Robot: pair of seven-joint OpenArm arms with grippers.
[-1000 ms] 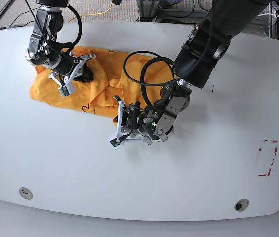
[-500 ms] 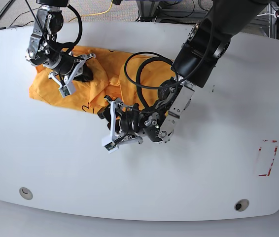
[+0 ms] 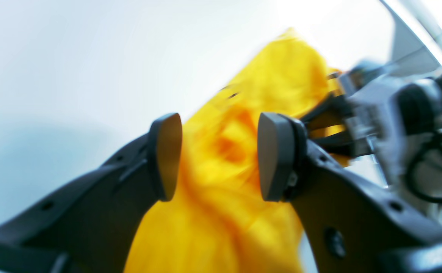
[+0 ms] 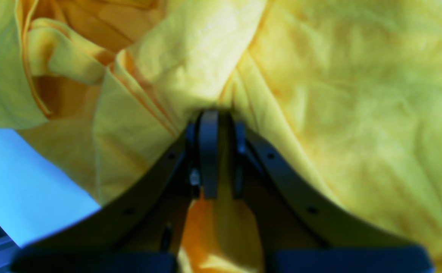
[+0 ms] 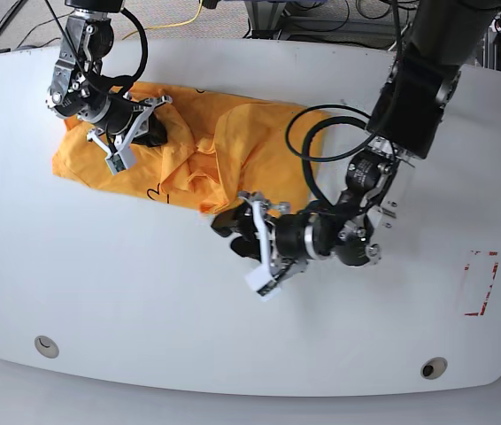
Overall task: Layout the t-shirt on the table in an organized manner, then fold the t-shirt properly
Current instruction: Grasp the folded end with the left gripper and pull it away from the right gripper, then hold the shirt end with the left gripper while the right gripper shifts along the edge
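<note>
Since a second ago the left gripper (image 5: 233, 232) has let go and swung off the t-shirt's (image 5: 233, 150) near edge, jaws now apart above the white counter (image 5: 127, 292), while the right gripper (image 5: 149, 133) stays clamped on the rumpled shirt at the far left.

The t-shirt (image 5: 202, 146) is a long orange-yellow band toward the far-left part of the table (image 5: 144, 301), bunched and wrinkly with folds piled on each other in the middle, mostly flat elsewhere. A bit of thin black print shows near its front edge. Table's plain white with curved edges.
</note>
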